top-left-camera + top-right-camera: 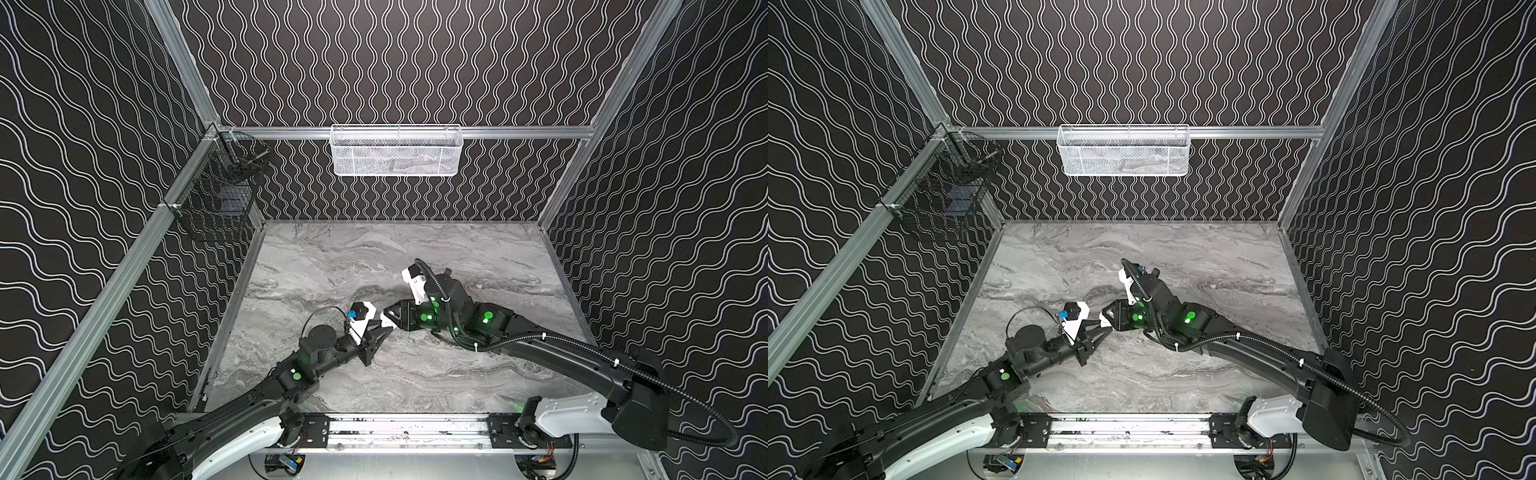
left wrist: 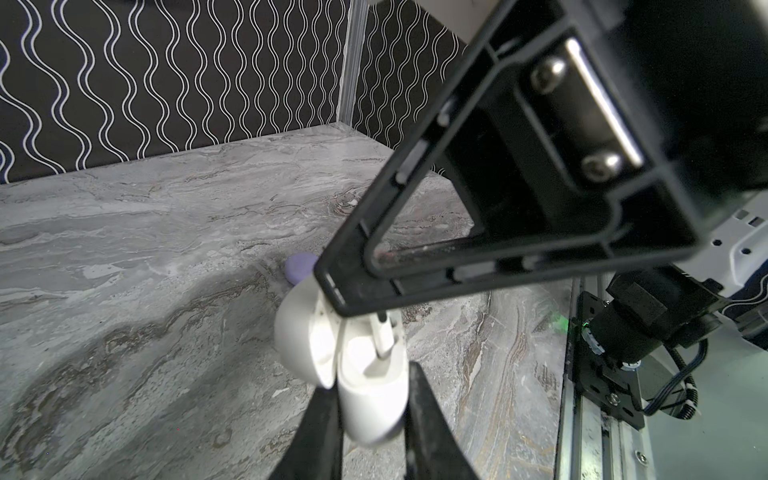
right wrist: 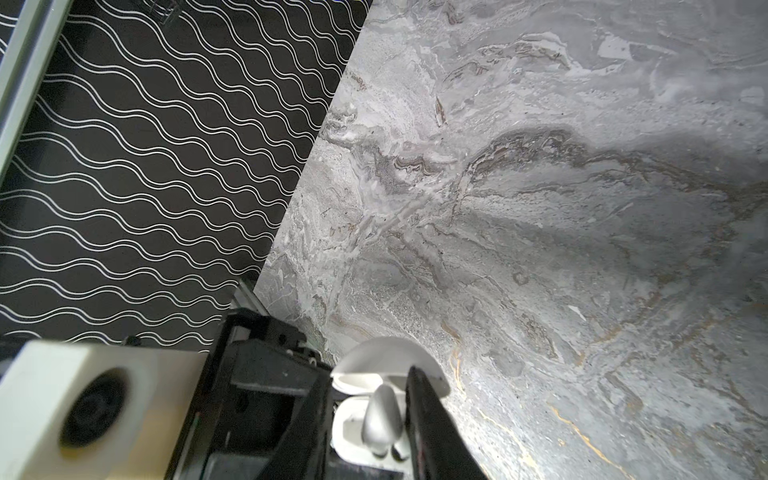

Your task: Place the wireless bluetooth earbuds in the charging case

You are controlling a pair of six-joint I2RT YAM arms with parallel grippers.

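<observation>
One view, left wrist, shows a lilac item (image 2: 300, 267) beyond the white case (image 2: 372, 409).

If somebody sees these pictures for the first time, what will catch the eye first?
Near the middle of the marble table, the left end effector grips an open white charging case, and the right end effector straddles a white earbud standing in it. Near the case lies a small lilac object. A white mesh basket hangs on the back rail.
</observation>
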